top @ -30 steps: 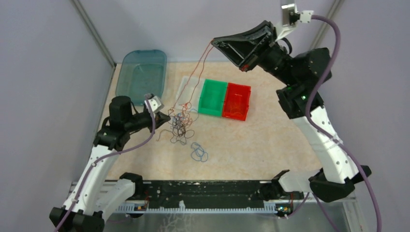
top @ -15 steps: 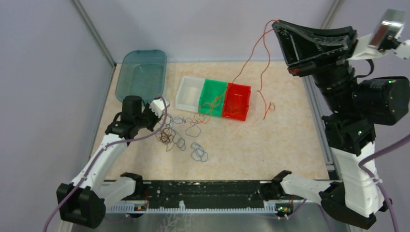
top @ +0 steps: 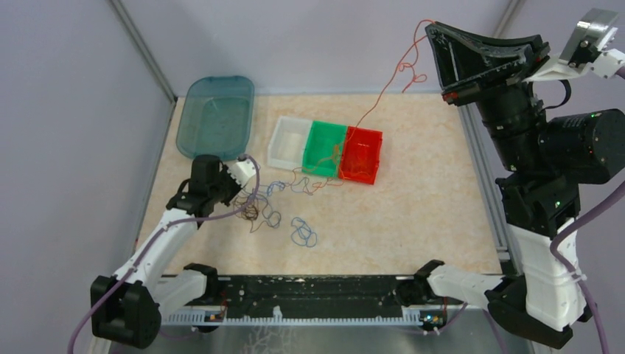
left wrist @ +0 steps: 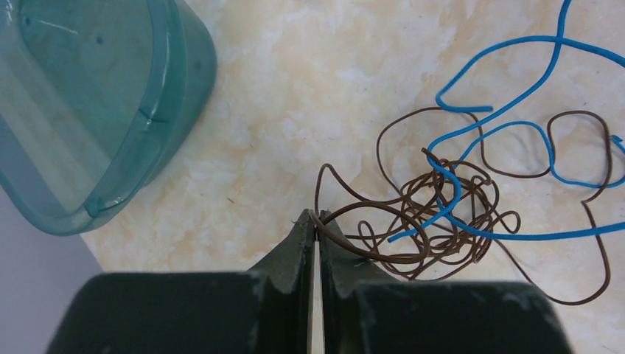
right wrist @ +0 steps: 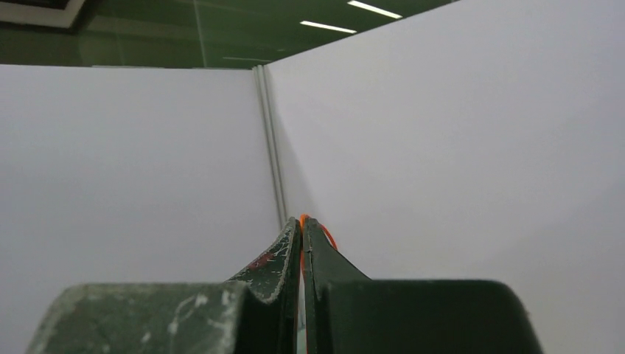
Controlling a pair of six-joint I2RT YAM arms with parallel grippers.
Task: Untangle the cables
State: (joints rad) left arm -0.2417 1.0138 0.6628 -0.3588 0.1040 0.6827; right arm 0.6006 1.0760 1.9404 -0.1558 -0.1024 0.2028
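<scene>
Top external view: I see a beige marbled tabletop [top: 413, 221] walled by pale panels. My right arm [top: 545, 162], the biggest thing in view, is raised high over the far right edge. Its jaws are clenched on a red-orange cable [top: 379, 99]. In the right wrist view, a sliver of orange shows pinched at the very tips, against a blank wall. That cable hangs from the jaws, curls once, then slants down to the row of bins and runs across them toward the tangle. My left arm [top: 166, 236] is low at the near left, with its jaws down at the left edge of the tangle. A translucent teal tray [top: 216, 116] lies at the far left corner. Three small bins sit touching in a row in the middle of the tabletop: a white bin [top: 278, 144] on the left, a green bin [top: 315, 144] in the middle and a red bin [top: 377, 158] on the right. The cables [top: 254, 210] lie loose on the tabletop between the left arm and the bins, a knot of dark brown and blue loops. One blue loop [top: 302, 232] lies apart, nearer me. Left wrist view: the jaws are closed to a hairline slit, nipping a dark brown cable [left wrist: 435, 214] at their tips. Its coil is bunched just beyond, threaded by a blue cable [left wrist: 508, 110]
</scene>
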